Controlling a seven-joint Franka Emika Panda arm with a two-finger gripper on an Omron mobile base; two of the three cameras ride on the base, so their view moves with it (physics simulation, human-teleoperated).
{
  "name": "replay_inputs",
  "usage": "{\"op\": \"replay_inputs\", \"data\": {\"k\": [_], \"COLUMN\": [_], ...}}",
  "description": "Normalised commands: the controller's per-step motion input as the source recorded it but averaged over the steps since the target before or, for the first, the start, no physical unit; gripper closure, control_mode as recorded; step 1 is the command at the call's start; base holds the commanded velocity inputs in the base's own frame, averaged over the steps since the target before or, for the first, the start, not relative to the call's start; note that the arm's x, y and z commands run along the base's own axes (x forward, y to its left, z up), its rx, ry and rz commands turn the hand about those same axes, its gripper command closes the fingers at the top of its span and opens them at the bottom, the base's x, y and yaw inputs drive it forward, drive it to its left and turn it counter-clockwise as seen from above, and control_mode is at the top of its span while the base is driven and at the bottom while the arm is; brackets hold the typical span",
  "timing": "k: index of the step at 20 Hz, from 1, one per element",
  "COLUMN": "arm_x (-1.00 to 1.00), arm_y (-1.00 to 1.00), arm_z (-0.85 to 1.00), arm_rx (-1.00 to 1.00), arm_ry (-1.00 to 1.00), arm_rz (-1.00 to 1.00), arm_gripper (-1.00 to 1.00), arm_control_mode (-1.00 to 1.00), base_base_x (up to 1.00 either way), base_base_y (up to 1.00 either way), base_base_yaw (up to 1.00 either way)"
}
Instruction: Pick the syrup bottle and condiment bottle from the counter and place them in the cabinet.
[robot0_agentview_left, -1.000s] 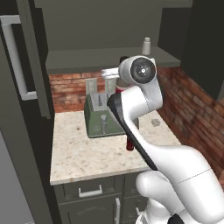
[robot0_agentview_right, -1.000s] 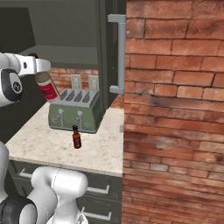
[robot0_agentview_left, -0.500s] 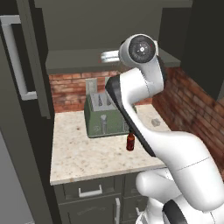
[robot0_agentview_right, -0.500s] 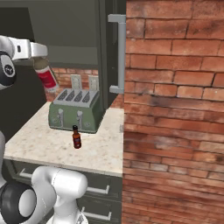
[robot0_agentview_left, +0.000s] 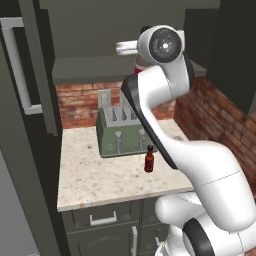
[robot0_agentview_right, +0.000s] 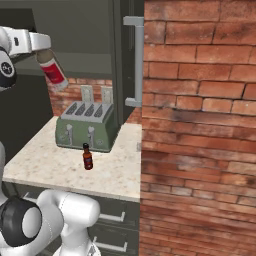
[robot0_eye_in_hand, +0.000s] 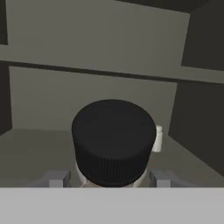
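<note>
You are carrying the white, red-labelled syrup bottle with the black ribbed cap (robot0_agentview_right: 51, 71), clamped in the hand (robot0_agentview_right: 44, 54), at the open dark grey-green cabinet (robot0_agentview_left: 90, 45). Be raising it upright to go over the flat shelf (robot0_eye_in_hand: 39, 140), well inside the edge. The small dark brown condiment bottle (robot0_agentview_right: 87, 157) is waiting on the beige speckled counter (robot0_agentview_right: 40, 162), beside the green toaster (robot0_agentview_right: 86, 127).

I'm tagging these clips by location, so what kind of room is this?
Most likely a kitchen, a rendered one: a green four-slot toaster sits on a speckled stone counter above drawer units, with a brick backsplash and a dark wall cabinet overhead.
</note>
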Motion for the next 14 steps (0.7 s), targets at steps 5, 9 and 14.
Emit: {"op": "replay_inputs", "data": {"k": [5, 9, 14], "arm_x": [0.01, 0.04, 0.11], "arm_y": [-0.05, -0.05, -0.01], "arm_z": [0.29, 0.17, 0.01], "arm_rx": [0.00, 0.00, 0.00], "arm_ry": [-0.10, -0.11, -0.01], "arm_rz": [0.00, 0.00, 0.00], "arm_gripper": [1.00, 1.00, 1.00], "arm_control_mode": [-1.00, -1.00, -1.00], "base_base_x": [0.00, 0.00, 0.00], "base_base_y": [0.00, 0.00, 0.00], "base_base_yaw": [0.00, 0.00, 0.00]}}
